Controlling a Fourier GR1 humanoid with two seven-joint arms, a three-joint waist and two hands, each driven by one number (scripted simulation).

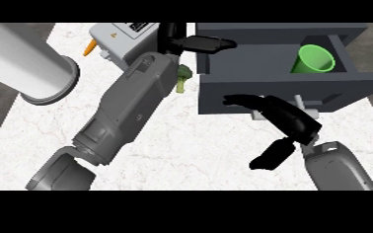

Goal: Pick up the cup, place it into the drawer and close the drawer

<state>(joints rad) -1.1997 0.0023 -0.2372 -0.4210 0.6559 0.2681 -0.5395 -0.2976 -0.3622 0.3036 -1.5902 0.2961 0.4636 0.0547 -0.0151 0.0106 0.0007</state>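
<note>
The light green plastic cup already lies tilted inside the open dark grey drawer, toward its right wall, so placing looks done and closing is the step in hand. The right hand sits at the drawer's front panel beside the pale metal handle, fingers extended and relaxed, holding nothing. The left hand hovers with only its thumb over the drawer's rear left corner. Next, the right hand likely must push the front squarely inward. The drawer holds only the cup. The white marble worktop carries a white cylinder at its left edge.
</note>
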